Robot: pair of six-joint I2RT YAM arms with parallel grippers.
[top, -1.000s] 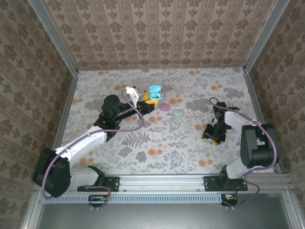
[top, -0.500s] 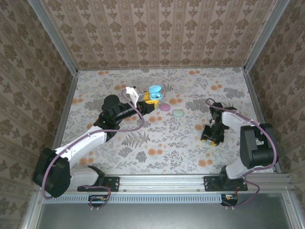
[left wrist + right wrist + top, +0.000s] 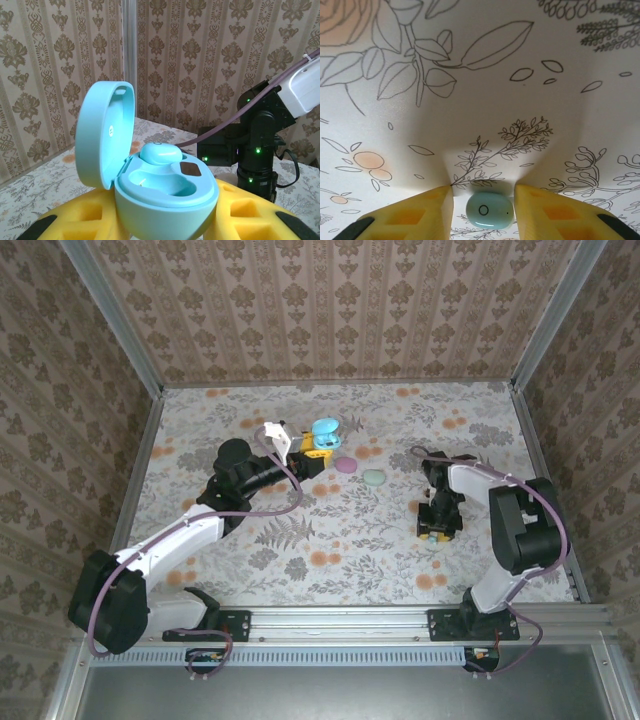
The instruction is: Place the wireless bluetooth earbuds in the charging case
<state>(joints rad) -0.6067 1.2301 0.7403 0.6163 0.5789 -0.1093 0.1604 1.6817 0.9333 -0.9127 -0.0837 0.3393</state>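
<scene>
Bud straddled, case held open beyond

Right tool (image 3: 482,186) stands over the table (image 3: 485,75) with jaws apart; the mint bud (image 3: 489,211) lies flat between its fingers, just inside the tips, touching neither. Closing on so small and rounded a piece could squirt it sideways or tilt it, spoiling the seating. Farther off, the left tool (image 3: 308,448) is clamped on the open blue case (image 3: 160,185), with a seated bud (image 3: 160,152) in one socket and the other free.
</scene>
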